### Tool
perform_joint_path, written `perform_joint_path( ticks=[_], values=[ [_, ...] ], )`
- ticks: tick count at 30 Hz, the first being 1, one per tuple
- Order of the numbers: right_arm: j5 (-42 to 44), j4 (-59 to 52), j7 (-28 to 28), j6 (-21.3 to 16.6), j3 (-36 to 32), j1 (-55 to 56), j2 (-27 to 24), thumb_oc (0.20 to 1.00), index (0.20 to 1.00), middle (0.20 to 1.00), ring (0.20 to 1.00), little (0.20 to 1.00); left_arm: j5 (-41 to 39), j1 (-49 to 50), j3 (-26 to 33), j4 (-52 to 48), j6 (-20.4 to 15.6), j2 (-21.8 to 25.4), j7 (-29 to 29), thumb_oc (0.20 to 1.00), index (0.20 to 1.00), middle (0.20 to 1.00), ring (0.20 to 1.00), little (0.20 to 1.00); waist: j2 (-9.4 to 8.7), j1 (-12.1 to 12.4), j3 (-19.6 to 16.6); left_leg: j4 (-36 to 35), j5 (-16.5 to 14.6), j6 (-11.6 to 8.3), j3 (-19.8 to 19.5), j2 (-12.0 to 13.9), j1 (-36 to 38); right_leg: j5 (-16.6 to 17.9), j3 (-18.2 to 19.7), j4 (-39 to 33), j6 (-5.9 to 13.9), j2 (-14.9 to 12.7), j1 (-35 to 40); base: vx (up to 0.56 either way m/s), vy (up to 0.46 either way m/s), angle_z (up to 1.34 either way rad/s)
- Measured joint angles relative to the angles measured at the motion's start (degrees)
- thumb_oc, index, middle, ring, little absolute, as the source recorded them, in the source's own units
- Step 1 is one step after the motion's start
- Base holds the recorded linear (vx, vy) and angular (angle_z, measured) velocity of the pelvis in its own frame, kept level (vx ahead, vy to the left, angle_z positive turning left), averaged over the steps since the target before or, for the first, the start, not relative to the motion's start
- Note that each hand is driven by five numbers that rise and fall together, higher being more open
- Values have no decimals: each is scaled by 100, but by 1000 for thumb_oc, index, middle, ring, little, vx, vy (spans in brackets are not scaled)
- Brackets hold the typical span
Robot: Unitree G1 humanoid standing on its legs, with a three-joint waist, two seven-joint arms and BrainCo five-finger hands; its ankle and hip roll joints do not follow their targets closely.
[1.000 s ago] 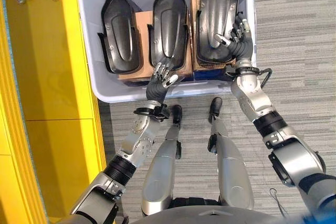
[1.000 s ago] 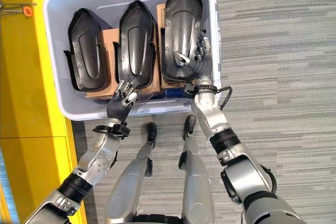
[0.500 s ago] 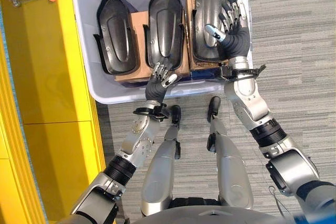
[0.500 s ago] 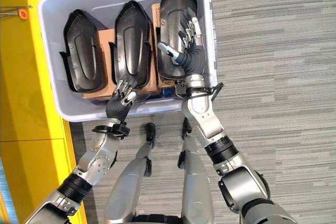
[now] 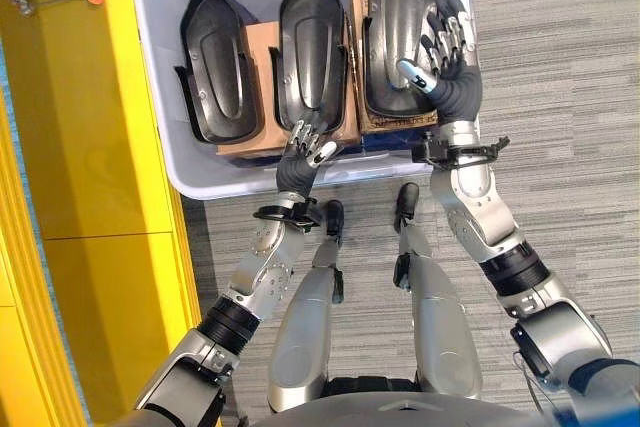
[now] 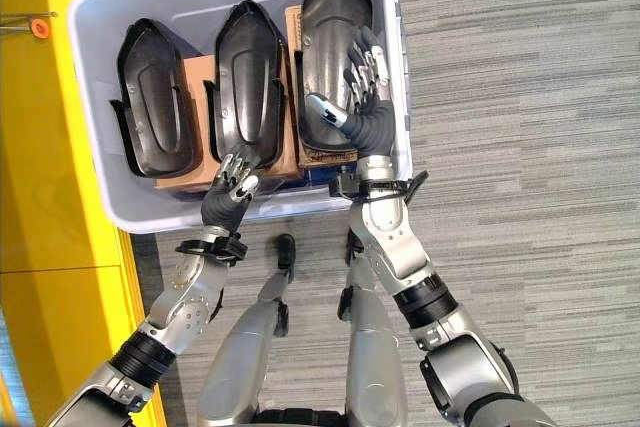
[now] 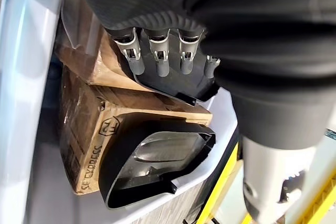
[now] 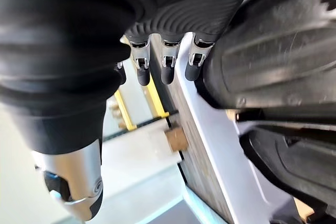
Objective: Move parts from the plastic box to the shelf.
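One pale blue-grey plastic box (image 5: 190, 172) holds three black moulded plastic parts, long and pointed at one end: one at its left side (image 5: 216, 62), one in the middle (image 5: 311, 42) and one at its right side (image 5: 400, 22). Brown cardboard cartons (image 5: 262, 67) lie under the parts inside the box; their number cannot be told. One yellow shelf (image 5: 90, 147) stands left of the box.

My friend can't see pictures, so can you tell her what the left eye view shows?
A robot reaches into a pale plastic box on grey carpet holding three black parts standing on cardboard boxes. Its right hand is open above the right part, and its left hand is at the near end of the middle part. A yellow shelf stands on the left.
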Motion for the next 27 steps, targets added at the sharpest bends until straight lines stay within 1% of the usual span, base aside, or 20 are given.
perform_joint_path(
  ticks=[3, 7, 11, 17, 27],
  values=[
    [-143, -274, -102, -15, -88, 232, -21, 1000, 1000, 1000, 1000, 1000, 5, 5, 6, -2, -1, -51, 5, 1000, 1000, 1000, 1000, 1000, -30, -20, 18, -7, 0, 0, 24, 1, -1, 0, 24, 1, 0, 4, -18, -3, -1, -3],
    [-584, -542, -242, -29, -218, 475, -74, 1000, 1000, 1000, 1000, 1000, 21, 16, 28, -14, -12, -70, 8, 1000, 1000, 1000, 1000, 1000, -52, -76, 30, -18, 0, 0, 58, 1, -4, 0, 62, 7, 0, 6, -44, -3, 1, -2],
    [-922, -594, -346, -41, -212, 498, -86, 1000, 1000, 1000, 1000, 1000, 84, 29, 77, -20, -31, -68, 16, 1000, 1000, 1000, 1000, 1000, -55, -164, 32, -22, 0, 0, 77, 1, -42, 0, 86, 21, 0, 9, -102, -2, 0, -1],
    [-975, -713, -401, -43, -202, 651, -233, 1000, 1000, 1000, 1000, 1000, 104, 29, 80, -24, -38, -67, 37, 1000, 1000, 1000, 1000, 1000, -60, -175, 36, -21, 0, 0, 88, 2, -122, 1, 100, 28, 0, 12, -188, 0, 0, 0],
    [-1245, -714, -472, -42, -192, 690, -267, 1000, 1000, 1000, 1000, 1000, 109, 29, 78, -62, -58, -65, 143, 1000, 1000, 1000, 1000, 1000, -68, -174, 40, 6, 0, 0, 87, 2, -121, 1, 105, 68, 0, 11, -190, 0, 0, 0]
  ],
)
